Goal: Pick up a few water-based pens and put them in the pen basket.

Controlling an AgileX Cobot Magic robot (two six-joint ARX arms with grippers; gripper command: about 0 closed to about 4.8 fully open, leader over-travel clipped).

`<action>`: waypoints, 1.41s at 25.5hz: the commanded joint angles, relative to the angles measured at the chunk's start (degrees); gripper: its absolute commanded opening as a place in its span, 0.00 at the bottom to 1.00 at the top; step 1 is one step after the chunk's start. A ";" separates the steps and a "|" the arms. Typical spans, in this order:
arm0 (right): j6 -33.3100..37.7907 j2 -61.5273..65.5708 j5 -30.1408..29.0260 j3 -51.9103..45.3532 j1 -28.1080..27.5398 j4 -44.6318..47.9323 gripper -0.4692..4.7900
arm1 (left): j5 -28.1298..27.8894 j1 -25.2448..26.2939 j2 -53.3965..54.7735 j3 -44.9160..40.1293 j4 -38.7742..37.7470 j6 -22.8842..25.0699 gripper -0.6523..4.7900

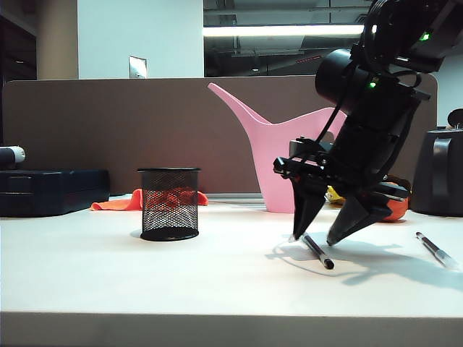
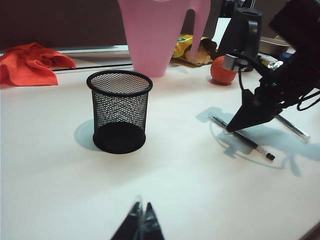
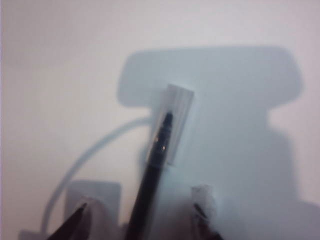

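The pen basket (image 1: 169, 202) (image 2: 119, 110), a black mesh cup, stands empty on the white table, left of centre. One water-based pen (image 1: 318, 253) (image 2: 242, 137) (image 3: 150, 185) lies flat on the table, its clear cap (image 3: 171, 125) pointing away from the wrist camera. My right gripper (image 1: 312, 241) (image 3: 141, 207) points down over it. It is open, with one finger on each side of the barrel and tips at the table. A second pen (image 1: 436, 251) (image 2: 292, 128) lies further right. My left gripper (image 2: 141, 212) is shut, empty, hanging well back from the basket.
A tall pink watering can (image 1: 268, 152) stands behind the pens. An orange cloth (image 1: 116, 204) and a dark boxy case (image 1: 51, 189) lie at the back left. A black jug-like object (image 1: 438, 173) and an orange ball (image 2: 222, 71) sit at the back right.
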 commanded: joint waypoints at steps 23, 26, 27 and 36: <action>-1.68 -3.02 -9.44 8.15 1.86 9.99 0.07 | 0.35 -0.07 0.02 0.11 0.52 0.07 0.11; -1.38 -3.15 -14.40 8.26 2.14 19.43 0.07 | 0.35 -0.09 0.04 0.11 0.50 0.07 0.11; -1.40 -3.13 -15.43 8.26 2.14 21.70 0.07 | 0.35 -0.09 0.04 0.11 0.50 0.07 0.11; -1.38 1.20 -17.51 8.37 4.44 47.47 0.07 | 0.35 -0.02 0.04 0.11 0.50 0.07 0.11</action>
